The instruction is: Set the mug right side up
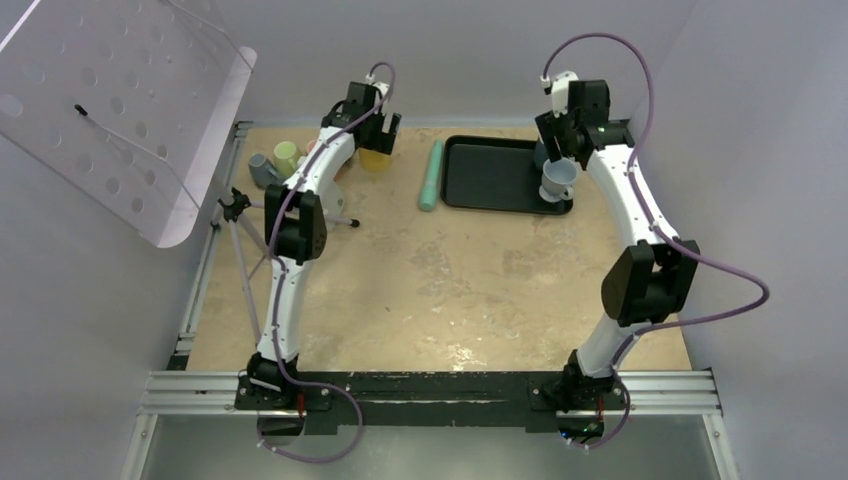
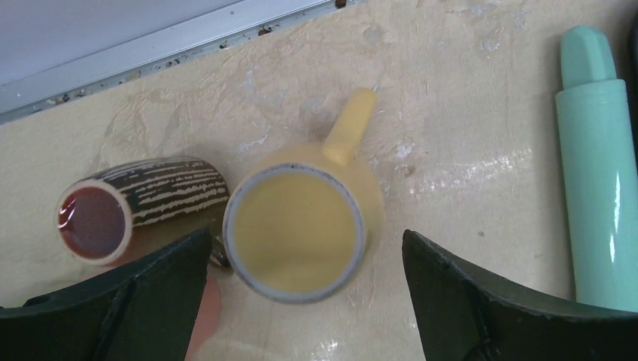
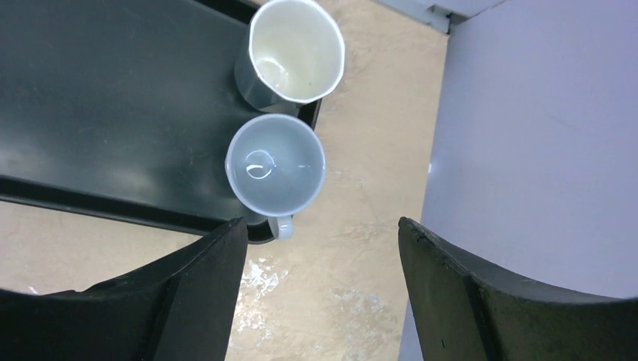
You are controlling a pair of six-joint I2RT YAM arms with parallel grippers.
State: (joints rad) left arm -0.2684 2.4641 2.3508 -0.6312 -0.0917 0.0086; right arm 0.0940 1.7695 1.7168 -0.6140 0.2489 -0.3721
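Left gripper (image 2: 305,241) spread wide over yellow mug (image 2: 295,226).
Mug sits on table (image 2: 466,113) near its far edge, blurred, probably base-up; something pink (image 2: 205,310) is mostly hidden behind one finger (image 2: 113,301).

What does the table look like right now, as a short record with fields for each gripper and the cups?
left gripper: open, over the pale yellow ceramic mug; its orientation unclear
beside it: brown striped cup lying on its side; mint green plastic cylinder
right gripper: open, over the grey-blue mug, upright at a corner of the black tray
tray neighbour: white cup, upright
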